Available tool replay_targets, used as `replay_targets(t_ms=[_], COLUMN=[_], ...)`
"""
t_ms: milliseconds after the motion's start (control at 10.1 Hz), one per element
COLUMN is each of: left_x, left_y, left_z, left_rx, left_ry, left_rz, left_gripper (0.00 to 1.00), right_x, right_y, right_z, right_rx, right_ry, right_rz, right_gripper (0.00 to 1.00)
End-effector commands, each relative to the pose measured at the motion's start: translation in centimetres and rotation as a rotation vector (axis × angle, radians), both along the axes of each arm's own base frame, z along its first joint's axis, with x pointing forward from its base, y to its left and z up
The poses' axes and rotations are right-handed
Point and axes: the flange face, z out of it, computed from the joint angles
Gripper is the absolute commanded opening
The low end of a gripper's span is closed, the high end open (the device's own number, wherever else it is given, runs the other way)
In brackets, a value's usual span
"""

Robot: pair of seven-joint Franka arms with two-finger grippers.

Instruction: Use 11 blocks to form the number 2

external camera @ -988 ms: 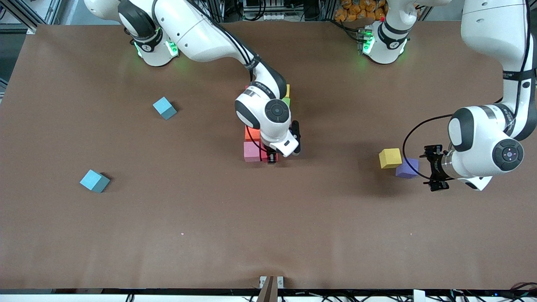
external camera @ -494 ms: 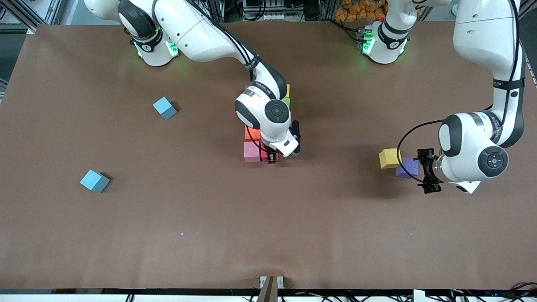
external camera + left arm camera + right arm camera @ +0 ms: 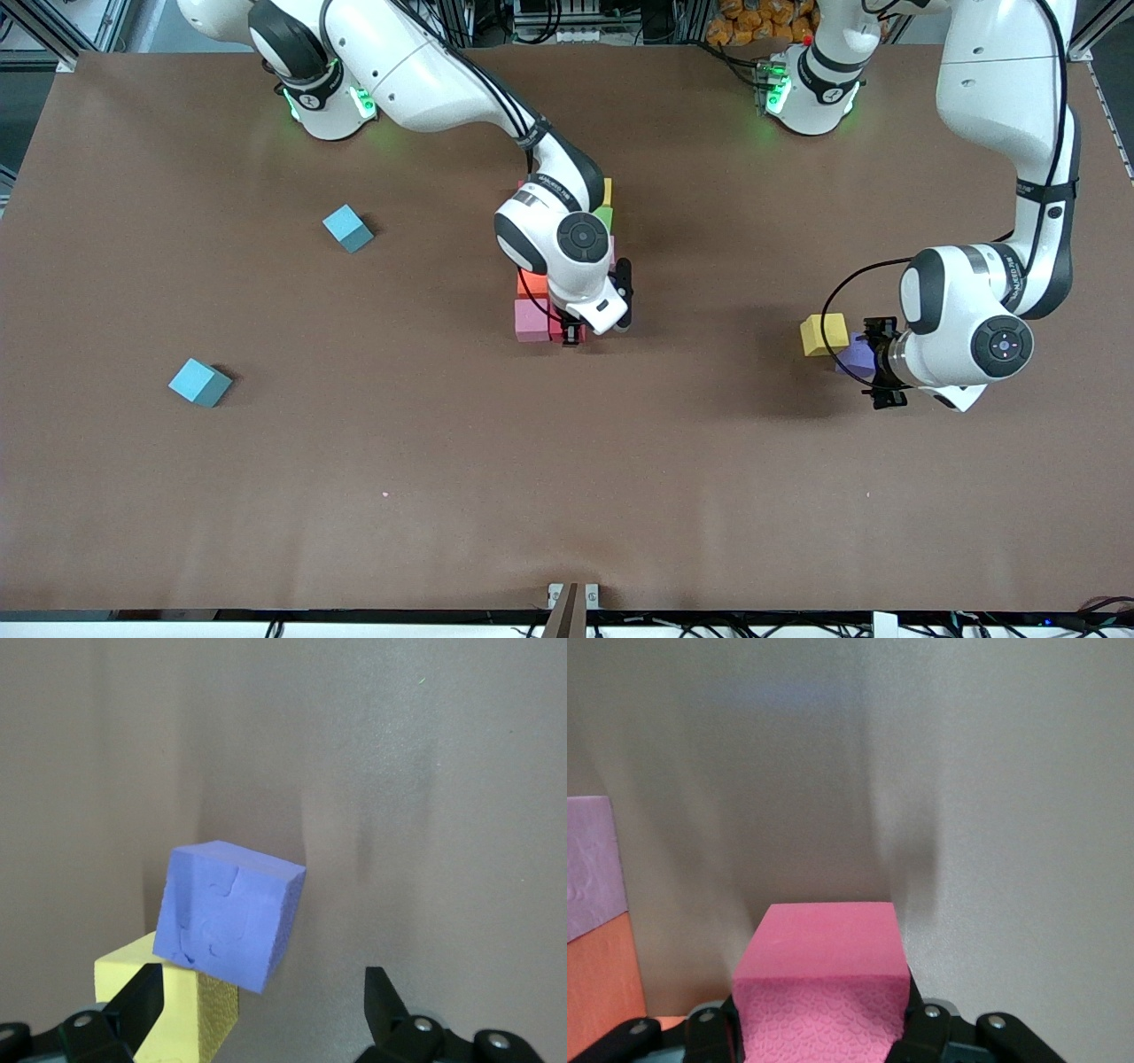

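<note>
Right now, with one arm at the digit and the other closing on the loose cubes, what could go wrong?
The right gripper, shut on a pink cube, sits tight against the partly built number 2; a sideways nudge could shift placed cubes. The open left gripper hovers over the purple cube, which touches the yellow cube; a finger might catch the yellow one.
</note>
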Motion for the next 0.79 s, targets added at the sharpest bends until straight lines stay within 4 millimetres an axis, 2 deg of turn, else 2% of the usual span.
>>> replay_targets(t_ms=[0,297,395,494,692], left_x=[-1.1,-2.5,-2.8,-3.0,-3.4], left_y=[0.9,0.8,1.0,1.0,1.2], left_z=[-0.5,-1.3,-1.3,-1.6,-2.2], left_rx=[-0.02,-0.011,0.005,0.006,0.004], left_ry=[-0.009,0.006,0.006,0.014,0.01], left_rz=[-0.066,-0.086,-0.103,-0.105,-0.121], left_gripper=[1.0,1.0,1.0,1.0,1.0], right_x=[0.5,0.4,0.4,0.4,0.4], right_y=[0.0,0.0,0.0,0.0,0.1], right_z=[0.1,0.0,0.0,0.0,0.6], right_rx=[0.009,0.007,0.007,0.007,0.014], right_ry=[0.011,0.013,0.013,0.013,0.009], right_rz=[-0.024,-0.023,-0.023,-0.023,-0.021], right_gripper=[0.33,0.5,0.72,1.0,1.0])
